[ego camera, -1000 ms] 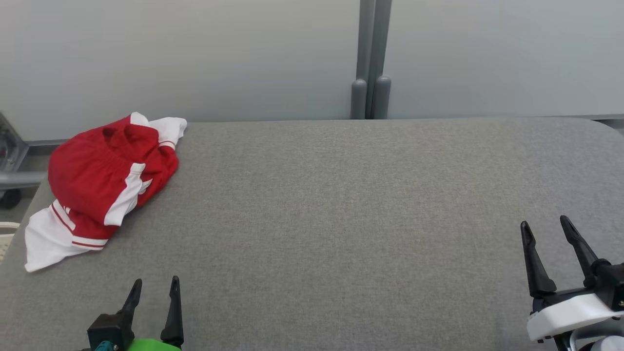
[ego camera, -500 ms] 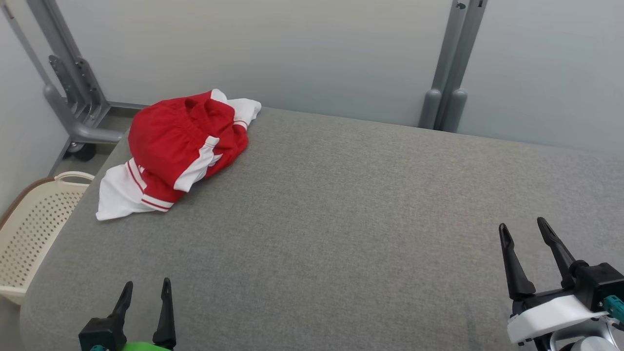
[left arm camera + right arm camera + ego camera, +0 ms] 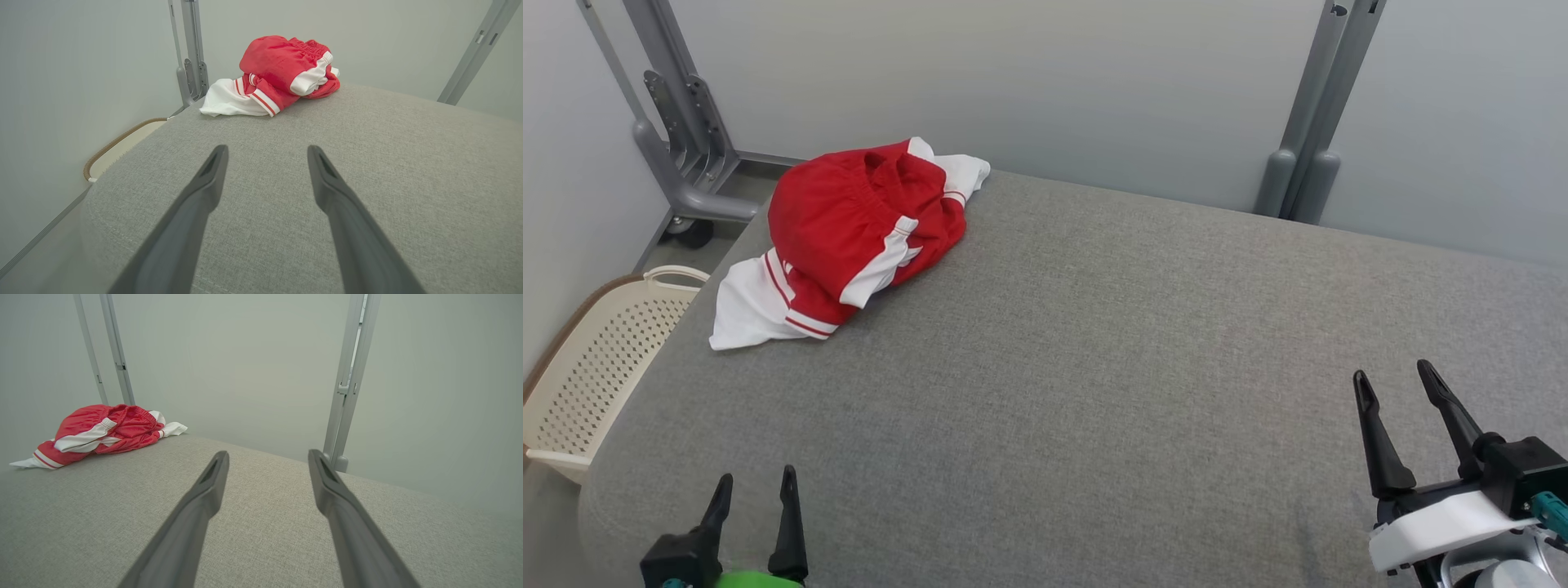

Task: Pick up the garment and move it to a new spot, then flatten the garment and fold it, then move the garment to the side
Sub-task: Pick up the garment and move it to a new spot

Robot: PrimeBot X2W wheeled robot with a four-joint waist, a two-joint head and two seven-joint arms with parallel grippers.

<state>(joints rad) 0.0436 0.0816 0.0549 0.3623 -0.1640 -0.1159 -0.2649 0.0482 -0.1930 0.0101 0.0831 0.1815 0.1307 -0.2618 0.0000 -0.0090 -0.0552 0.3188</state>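
Note:
A crumpled red garment with white panels and stripes [image 3: 849, 233] lies in a heap at the far left corner of the grey padded table [image 3: 1094, 351]. The same garment [image 3: 282, 77] shows straight ahead in the left wrist view, and at the left [image 3: 102, 433] in the right wrist view. My left gripper [image 3: 753, 486] hovers open over the table's near left edge, well short of the garment. Over the near right of the table my right gripper [image 3: 1392, 384] is open too. Nothing sits between either pair of fingers.
A cream perforated laundry basket [image 3: 596, 367] stands on the floor left of the table. Grey metal frame posts [image 3: 678, 122] rise behind the far left corner, and another post [image 3: 1307, 155] stands at the back right. A pale wall runs close behind the table.
The head camera has turned left, so the whole picture has shifted and the basket and left posts have come into view. The garment lies as before. Both grippers stay open.

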